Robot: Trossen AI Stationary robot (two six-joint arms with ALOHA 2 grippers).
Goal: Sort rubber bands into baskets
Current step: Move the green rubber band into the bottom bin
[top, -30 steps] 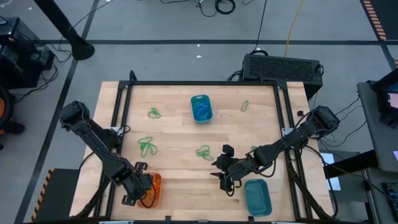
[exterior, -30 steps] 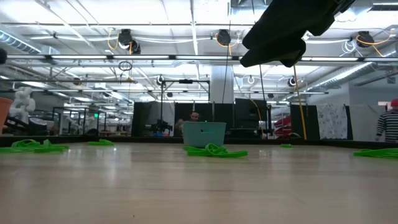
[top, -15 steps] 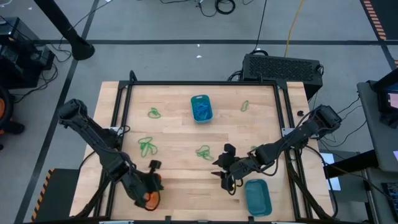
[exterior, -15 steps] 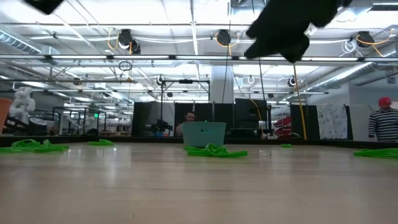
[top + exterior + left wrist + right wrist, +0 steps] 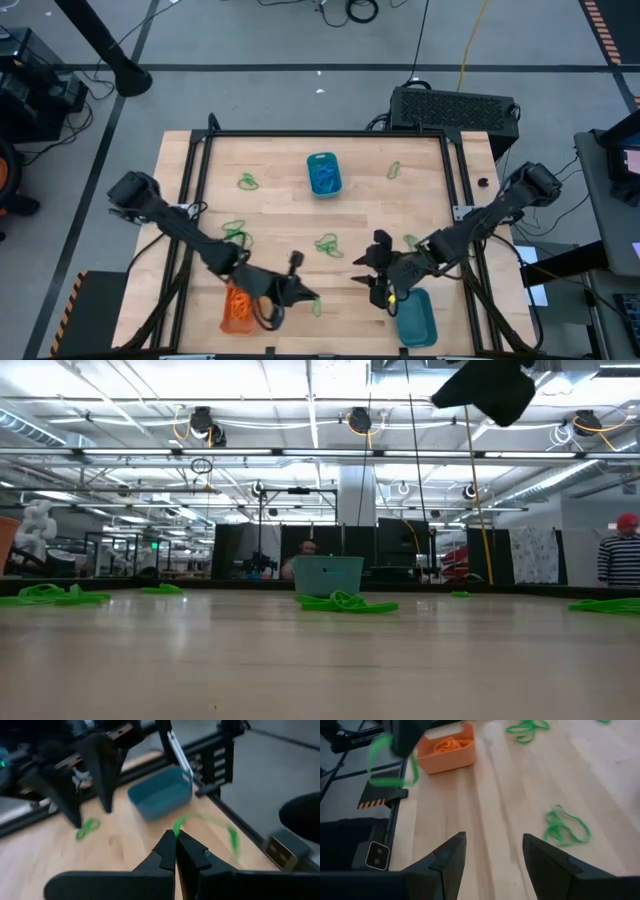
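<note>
The left claw [image 5: 303,293] has left the orange basket [image 5: 238,308] at the near edge of the table [image 5: 280,215] and moved toward the teal basket [image 5: 415,316], so I judge the green band [image 5: 315,303] goes there next. This claw is pinched tight on the green band, which hangs from its tips. The right claw [image 5: 383,276] waits partly open and empty, just beside the teal basket

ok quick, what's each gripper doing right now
Left gripper: fingers shut on a green rubber band, carried above the table near the empty teal basket.
Right gripper: fingers open, holding nothing, above bare wood.
</note>
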